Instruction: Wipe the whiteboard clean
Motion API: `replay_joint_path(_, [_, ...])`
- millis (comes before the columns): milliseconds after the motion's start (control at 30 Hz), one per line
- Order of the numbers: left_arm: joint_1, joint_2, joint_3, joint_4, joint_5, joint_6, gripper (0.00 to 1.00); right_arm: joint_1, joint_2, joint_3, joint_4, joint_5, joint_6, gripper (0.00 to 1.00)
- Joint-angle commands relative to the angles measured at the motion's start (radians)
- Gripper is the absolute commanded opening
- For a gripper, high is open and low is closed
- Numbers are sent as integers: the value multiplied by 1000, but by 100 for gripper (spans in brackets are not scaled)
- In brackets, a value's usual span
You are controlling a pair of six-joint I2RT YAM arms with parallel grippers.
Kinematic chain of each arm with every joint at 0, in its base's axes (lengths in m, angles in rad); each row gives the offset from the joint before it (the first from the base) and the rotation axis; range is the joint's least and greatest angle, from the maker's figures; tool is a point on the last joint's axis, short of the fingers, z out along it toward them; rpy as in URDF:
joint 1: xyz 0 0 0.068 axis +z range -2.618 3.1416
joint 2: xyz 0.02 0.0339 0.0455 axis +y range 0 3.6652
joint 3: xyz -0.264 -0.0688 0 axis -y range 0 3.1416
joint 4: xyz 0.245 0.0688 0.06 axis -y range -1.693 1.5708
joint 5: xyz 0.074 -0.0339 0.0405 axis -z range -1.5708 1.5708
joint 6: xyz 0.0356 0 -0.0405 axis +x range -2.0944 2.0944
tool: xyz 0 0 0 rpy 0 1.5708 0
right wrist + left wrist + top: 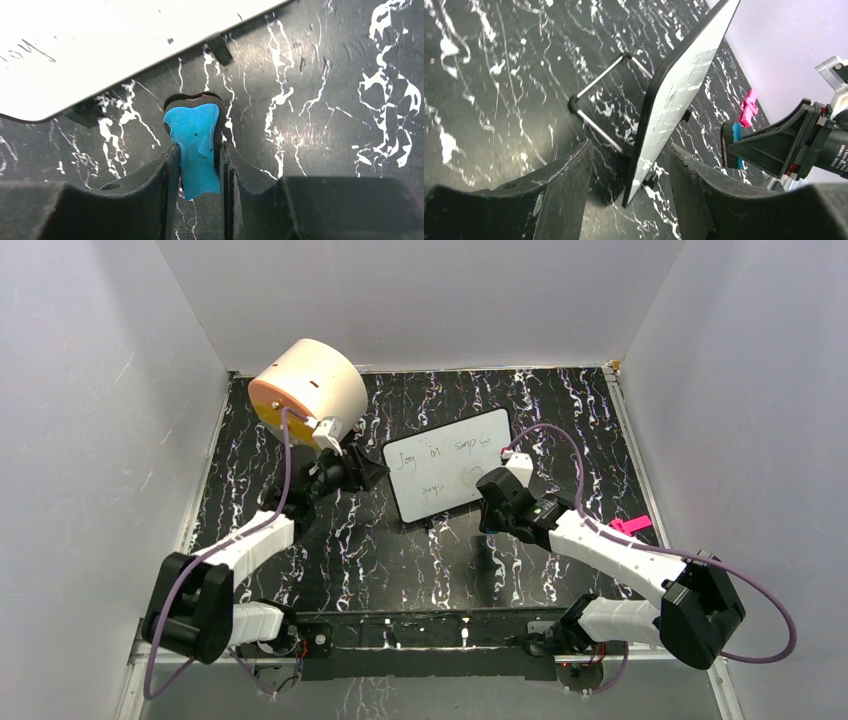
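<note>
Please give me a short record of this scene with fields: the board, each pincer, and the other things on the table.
whiteboard: propped tilted on its wire stand; handwriting not yet erased
left pincer: open, one edge of the board between its fingers
right pincer: shut on blue eraser, just below the board's lower edge
other things: cream cylinder back left; pink object at right

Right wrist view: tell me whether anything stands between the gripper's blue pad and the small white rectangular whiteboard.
Nothing visible does. The right gripper, shut on the blue eraser pad, faces the lower edge of the small white rectangular whiteboard across bare black marbled table.
</note>
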Motion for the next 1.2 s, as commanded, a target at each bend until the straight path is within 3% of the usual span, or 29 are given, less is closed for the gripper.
replay_joint_path(0, [7,63,78,220,120,54,57,-29,-34,54,111,-23,-68,29])
replay_joint_path(167, [12,201,173,248,222,32,53,-37,-14,74,139,-59,-94,29])
replay_joint_path(333, [28,270,211,276,251,16,43,-38,8,103,161,-67,-120,29])
replay_joint_path(500, [54,277,194,317,281,-3,38,-39,16,124,229,-75,-195,28])
replay_joint_path(733, [87,280,162,429,364,-72,42,-39,47,148,360,-84,-295,28])
replay_joint_path(900, [87,294,146,442,387,-73,33,-39,86,174,395,-91,-316,27])
replay_joint_path(1033, [86,302,149,413,416,-50,33,-40,93,170,439,-101,-337,27])
replay_joint_path(1167, [87,304,137,410,408,-41,20,-39,100,176,471,-109,-372,27])
